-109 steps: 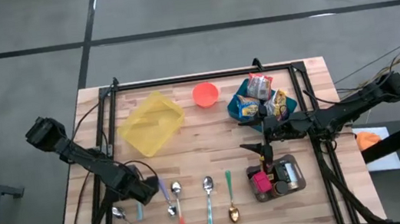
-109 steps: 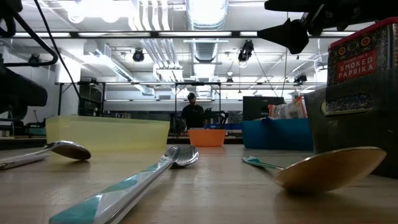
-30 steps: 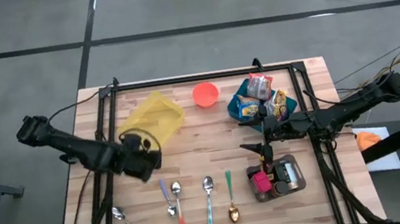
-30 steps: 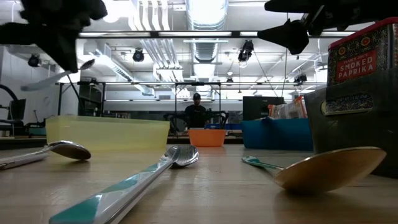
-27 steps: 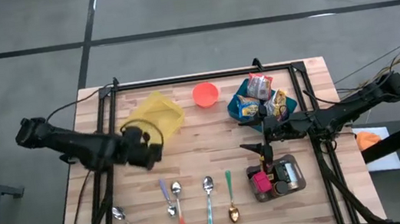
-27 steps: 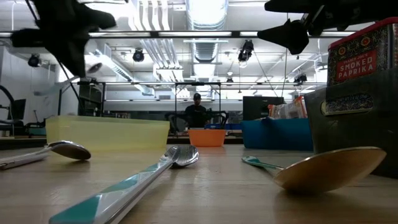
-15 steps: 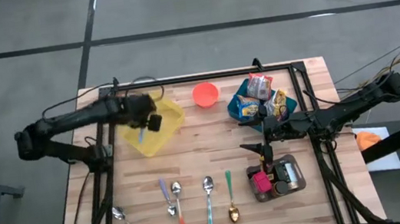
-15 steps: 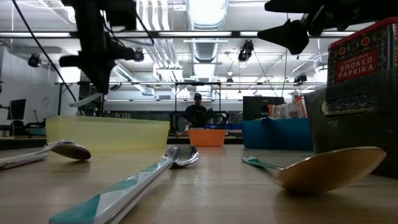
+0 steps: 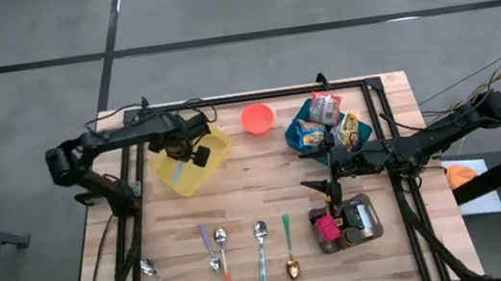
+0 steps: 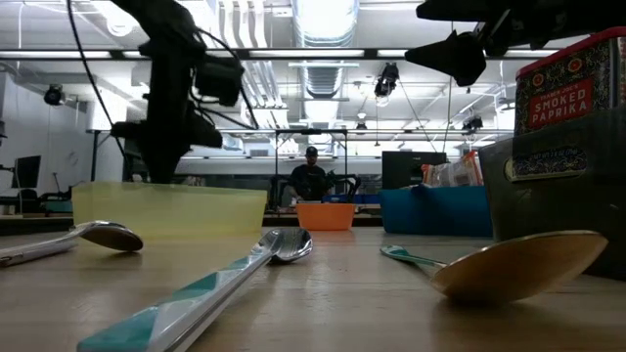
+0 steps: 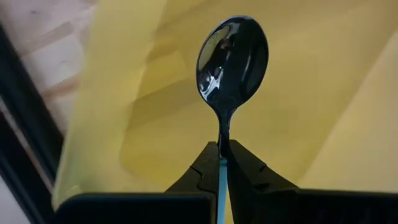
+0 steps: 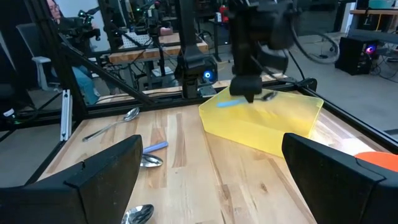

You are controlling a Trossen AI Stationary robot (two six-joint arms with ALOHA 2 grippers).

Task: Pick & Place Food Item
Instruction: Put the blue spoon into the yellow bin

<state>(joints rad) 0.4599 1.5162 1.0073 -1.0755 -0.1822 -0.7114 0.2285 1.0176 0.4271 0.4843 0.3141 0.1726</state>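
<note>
Left gripper [image 9: 179, 162] upper left of the high view, over the yellow bin [image 9: 205, 145]; fingers [image 11: 202, 168] pinching a blue-handled spoon [image 11: 231, 59] by its handle, bowl out over the bin's inside. In the right wrist view the spoon [image 12: 245, 99] hangs level just inside the bin rim [image 12: 267, 118].

Right gripper [image 9: 326, 187] right of centre in the high view, above the spice caddy [image 9: 363, 220]; fingers [image 12: 106, 171] spread wide, holding nothing.

Wooden surface [image 9: 255, 174]: orange bowl [image 9: 257, 117] top centre, blue tray [image 9: 297, 139] with snack packets [image 9: 324, 107] upper right. Row of spoons along the lower edge: red-handled [image 9: 223, 256], teal-handled [image 9: 261, 251], green-handled with gold bowl [image 9: 289, 252], one plain spoon [image 9: 159, 280] lower left.

Low view: paprika tin [image 10: 562, 98] far right, a person [image 10: 311, 178] standing far back in the room.
</note>
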